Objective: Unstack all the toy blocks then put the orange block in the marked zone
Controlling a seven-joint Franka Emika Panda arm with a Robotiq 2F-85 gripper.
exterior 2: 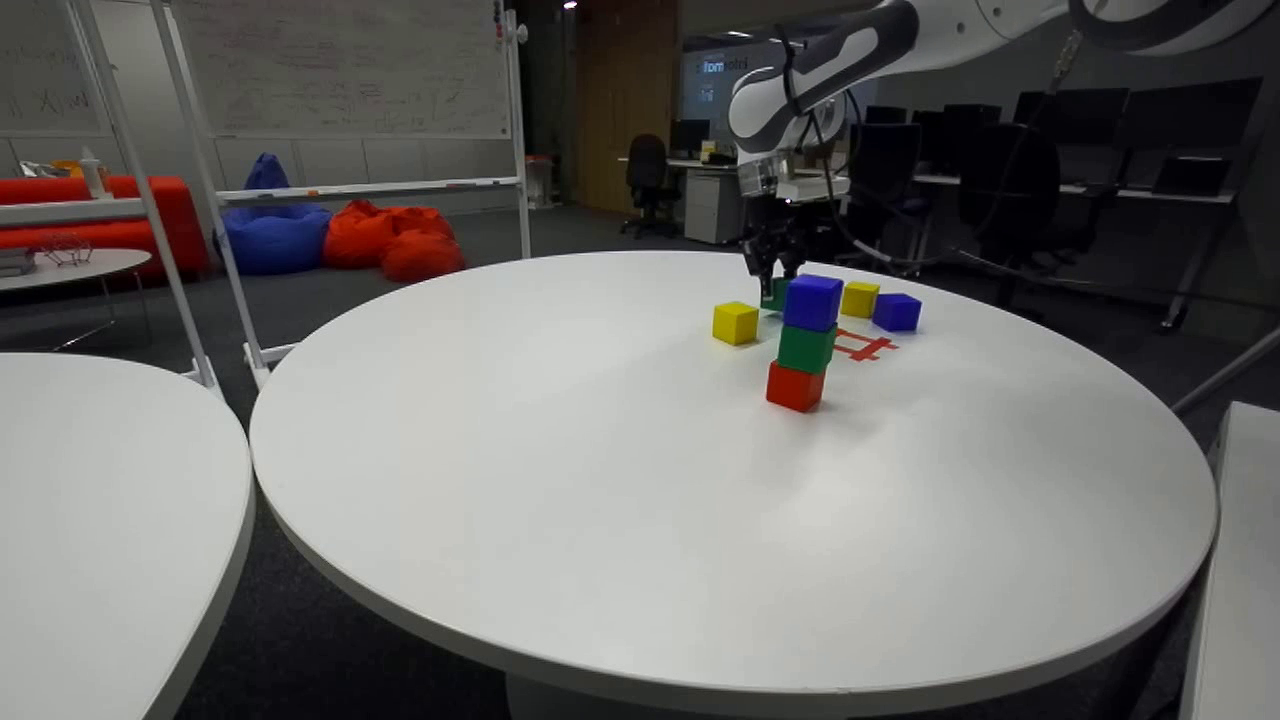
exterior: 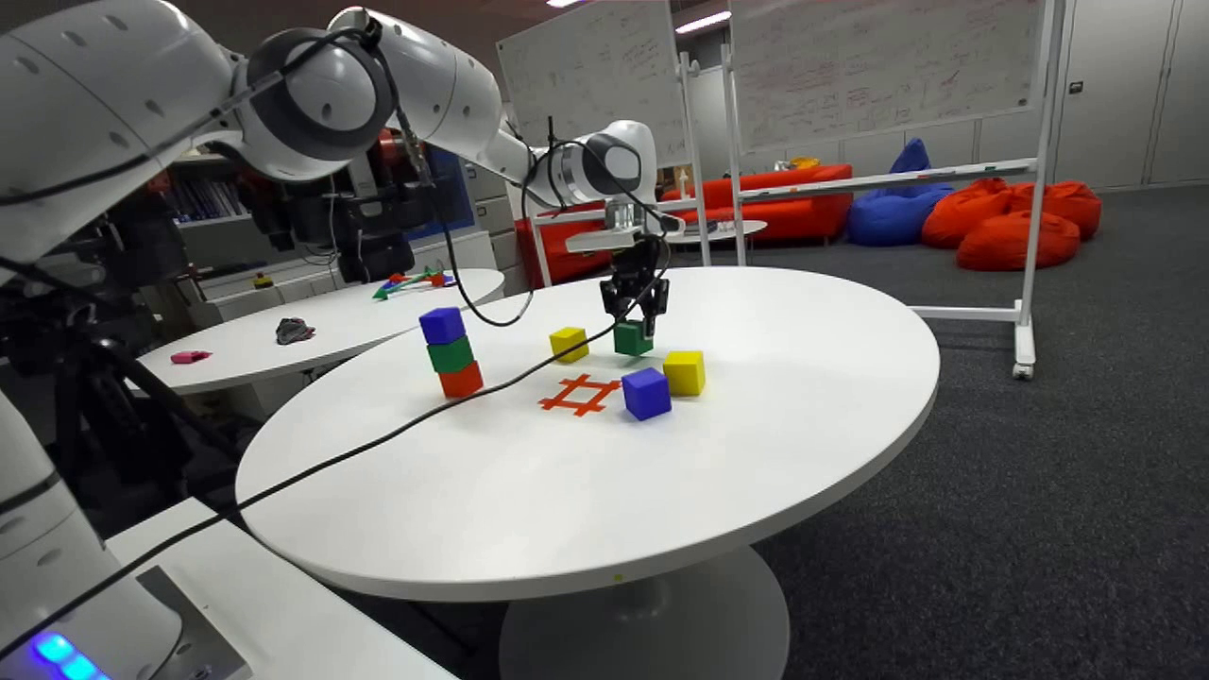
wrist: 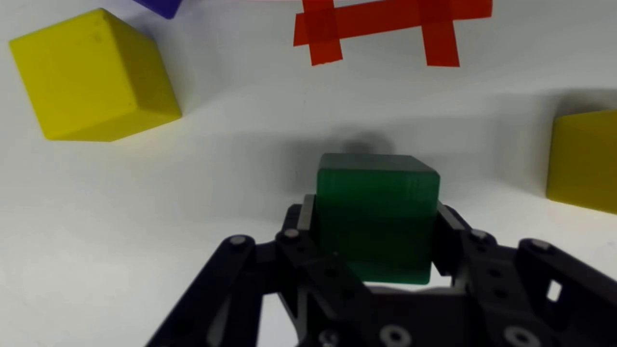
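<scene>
My gripper [wrist: 376, 216] is shut on a green block [wrist: 376, 221], a pad against each side. In both exterior views this block is at or just above the tabletop; I cannot tell which. The stack of three stands upright: a blue block [exterior: 442, 326] on top, another green block [exterior: 451, 355] in the middle, the orange block [exterior: 461, 380] at the bottom. The marked zone [exterior: 572, 406], crossed red-orange strips, has nothing on it. Single blocks lie around it: a yellow block [exterior: 569, 344], another yellow block [exterior: 684, 373] and a blue block [exterior: 647, 394].
All the blocks are on a round white table [exterior 2: 560, 520]. In the wrist view, a yellow block [wrist: 87, 77] lies left of the held one and a yellow block [wrist: 585, 161] right of it. A black cable [exterior: 378, 439] from the arm crosses an exterior view.
</scene>
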